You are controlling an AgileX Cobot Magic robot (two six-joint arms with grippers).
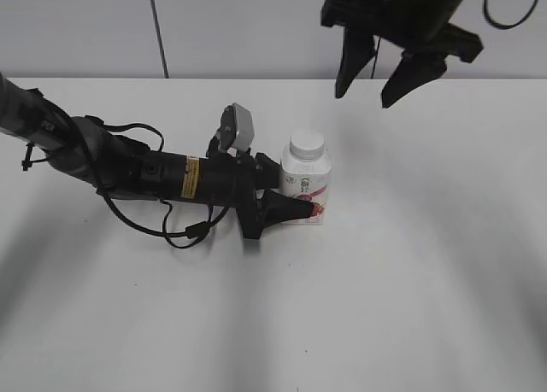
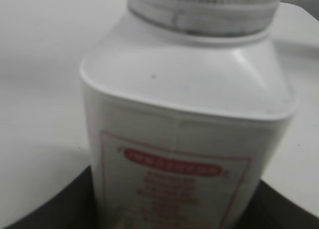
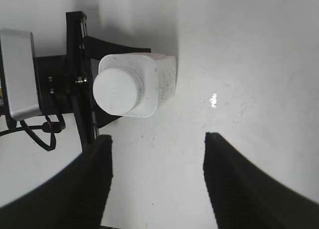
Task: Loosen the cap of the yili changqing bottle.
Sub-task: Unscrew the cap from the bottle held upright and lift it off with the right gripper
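**A:** Start at the left. What is the left gripper (image 1: 295,207) doing?

**B:** It lies low along the white table (image 1: 410,307), reaching in from the left, and its dark fingers (image 1: 282,209) clasp the lower body of the yili changqing bottle (image 1: 305,187), which stands upright near the middle of the table. So it is closed around the bottle, holding it steady.

**A:** How do you think the bottle will handle?

**B:** I judge it light and fairly stiff, smooth plastic with squarish sides. Flat faces suit a clamp low down; the slick label could slip under twist, and a hard squeeze might dent the walls.

**A:** And the cap (image 1: 307,143)?

**B:** A small white disc on the wide neck. Its rim is the place to grip, from above, with fingers on opposite sides.

**A:** The right gripper (image 1: 372,83)?

**B:** It hangs high, up and to the right of the bottle, spread wide and holding nothing.

**A:** What does each view add?

**B:** The left wrist view shows the shoulders, the neck ring and the red-framed label close up, blurred, with the cap's ribbed rim at the top edge. The right wrist view looks straight down: the cap top (image 3: 116,91) sits up and left of the open fingers (image 3: 94,179), not between them, so the gripper probably needs to shift before descending.
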